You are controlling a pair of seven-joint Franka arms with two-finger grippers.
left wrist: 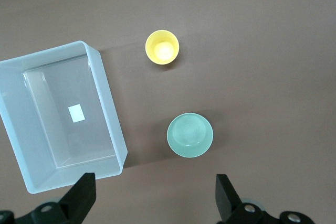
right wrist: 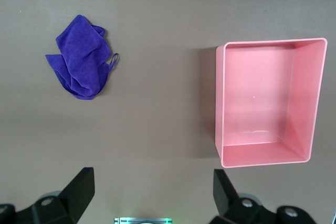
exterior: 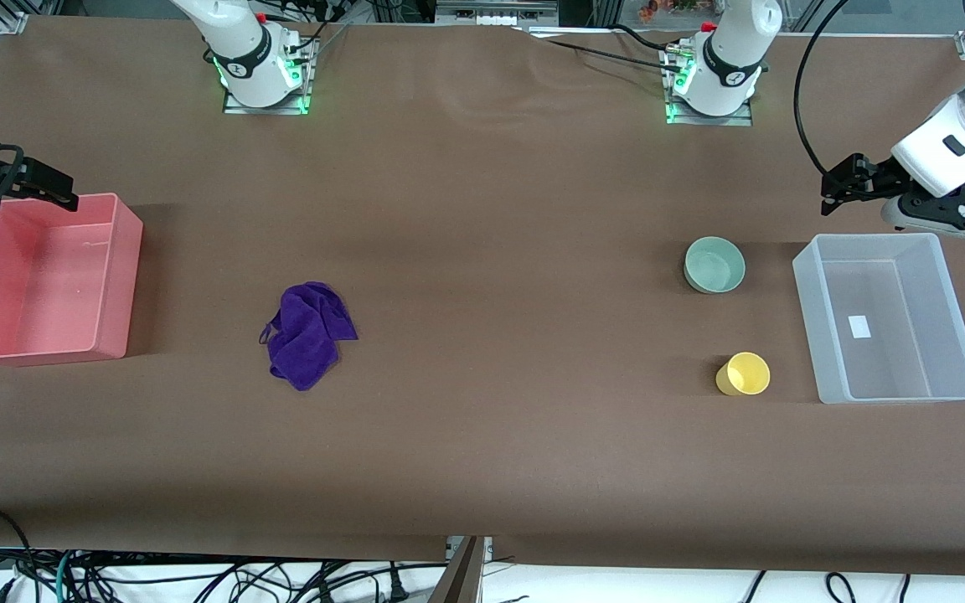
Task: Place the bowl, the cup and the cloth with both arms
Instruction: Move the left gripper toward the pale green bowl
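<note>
The pale mint-green bowl [exterior: 714,265] stands upright on the brown table beside the clear bin; it also shows in the left wrist view [left wrist: 190,135]. The yellow cup [exterior: 744,373] stands nearer the front camera than the bowl, and shows in the left wrist view [left wrist: 162,47]. The purple cloth [exterior: 308,333] lies crumpled toward the right arm's end and shows in the right wrist view [right wrist: 81,65]. My left gripper [exterior: 836,186] [left wrist: 155,192] is open and empty, high over the table by the clear bin's farther end. My right gripper [exterior: 59,191] [right wrist: 152,187] is open and empty over the pink bin's farther rim.
An empty clear plastic bin [exterior: 807,327] [left wrist: 107,108] stands at the left arm's end. An empty pink bin [exterior: 118,276] [right wrist: 219,103] stands at the right arm's end. The arm bases [exterior: 265,79] [exterior: 713,88] stand along the table's farther edge.
</note>
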